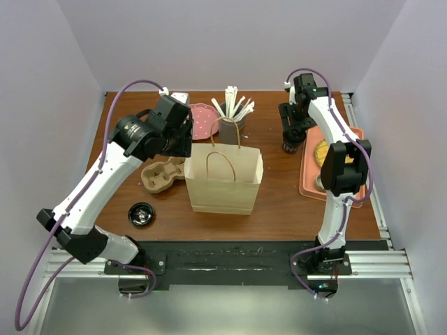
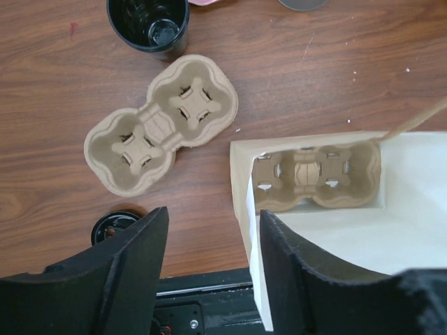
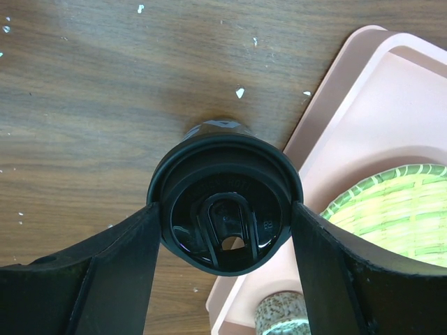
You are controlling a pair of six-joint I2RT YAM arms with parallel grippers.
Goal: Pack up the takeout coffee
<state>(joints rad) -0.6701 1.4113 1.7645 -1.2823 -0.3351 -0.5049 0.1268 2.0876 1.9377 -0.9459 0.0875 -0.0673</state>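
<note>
Wooden table (image 1: 279, 209) carrying everything. Paper bag (image 1: 223, 183) standing open mid-table, cup carrier (image 2: 314, 178) lying inside. Pink tray (image 1: 307, 185) sitting at right edge. Second carrier (image 2: 160, 125) lying on table left of bag. We are seeing left gripper (image 2: 213, 223) hovering over bag's left edge, jaws spread, that edge between. Right gripper (image 3: 223, 209) pinching takeout coffee (image 3: 216, 167) at lid, cup standing on table just beside tray.

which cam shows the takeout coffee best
Right wrist: the takeout coffee sits large, lid up, inside the right gripper. Top external shows it small under that gripper; left wrist misses it.
</note>
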